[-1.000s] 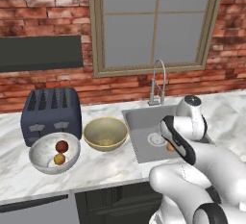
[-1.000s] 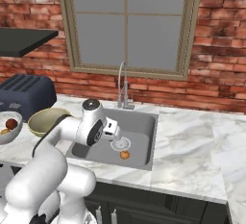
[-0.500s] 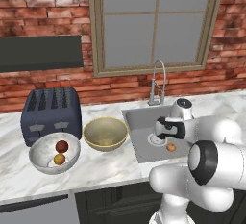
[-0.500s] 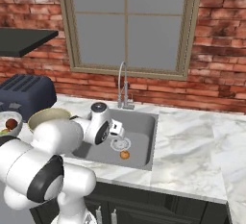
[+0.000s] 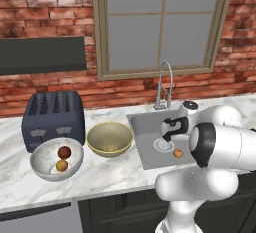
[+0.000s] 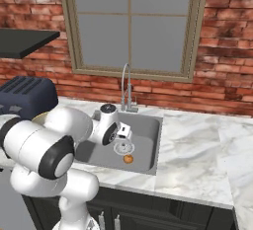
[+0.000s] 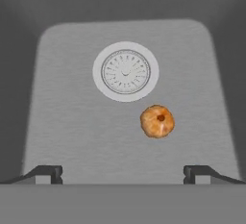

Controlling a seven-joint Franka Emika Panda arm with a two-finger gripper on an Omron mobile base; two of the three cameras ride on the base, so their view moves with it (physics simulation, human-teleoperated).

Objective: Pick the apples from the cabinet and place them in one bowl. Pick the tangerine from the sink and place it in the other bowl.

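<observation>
The apple half looks done: both apples sit in the grey bowl (image 5: 56,161) at the left of the table (image 5: 115,174), the red apple (image 5: 64,152) behind the yellow apple (image 5: 61,165), and the two look to be touching or nearly so. That bowl is shallow, glossy and pale, and stands just in front of the toaster (image 5: 52,117), a boxy dark blue-grey block with slots on top. Next along is the tan bowl (image 5: 109,138), deeper, matte and speckled, with nothing in it. So the step in hand is, as I judge it, the tangerine.

Right of the tan bowl lies the sink (image 5: 145,149), a grey brushed-metal basin with rounded corners, a curved chrome faucet (image 5: 165,84) behind it and a pale round drain (image 7: 125,71) with a fine grille. The tangerine (image 7: 157,121) rests on the sink floor just beside the drain, on the near side of it in the base views; it is small, round and dimpled.

The gripper (image 7: 123,172) hangs over the basin with its fingers (image 7: 45,172) spread wide and holding nothing. In the hand view the fruit sits right of centre between the tips. The next move likely calls for a small sideways shift to centre it, then a straight drop and a gentle close, since a round fruit on smooth metal may roll.
</observation>
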